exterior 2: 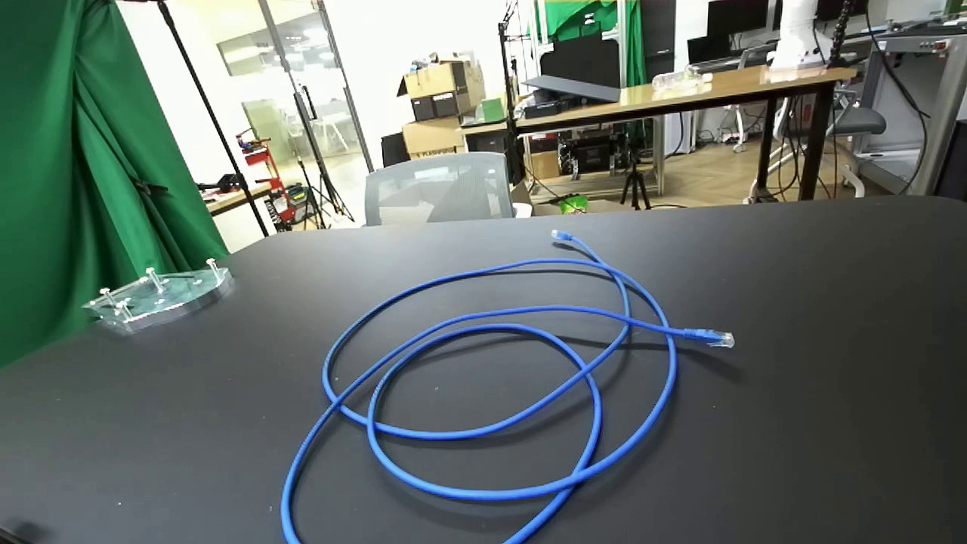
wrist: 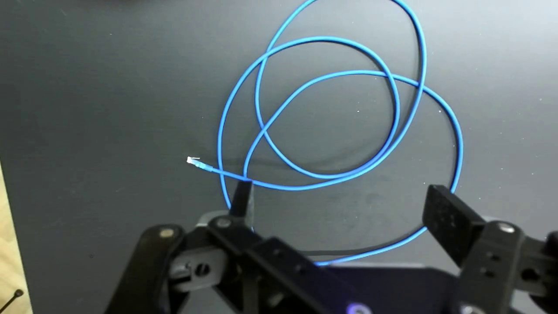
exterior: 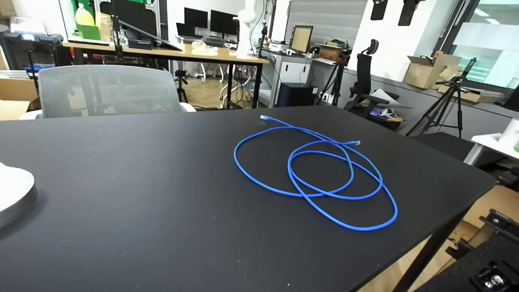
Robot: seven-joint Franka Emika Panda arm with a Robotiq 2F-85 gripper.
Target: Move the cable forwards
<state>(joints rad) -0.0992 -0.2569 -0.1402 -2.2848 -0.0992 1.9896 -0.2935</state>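
The cable is a bright blue cord lying in loose overlapping loops on the black table; it shows in both exterior views [exterior: 302, 195] [exterior 2: 585, 370] and in the wrist view [wrist: 301, 188]. Its two pale plug ends show in both exterior views, one at the far side and one at the side of the loops. One plug end [wrist: 190, 160] shows left of the fingers in the wrist view. My gripper [wrist: 340, 192] is open and empty above the cable, its fingers wide apart. The fingers hide parts of the lower loop. The gripper's fingertips show at the top edge of the first exterior view, but not in the second.
The black table [exterior: 142, 182] has a side edge near the cable, and a bare edge shows at left in the wrist view. A clear plate with upright bolts [exterior 2: 162, 297] and a white rounded object [exterior: 14, 188] sit on the table. A grey chair [exterior: 109, 91] stands behind.
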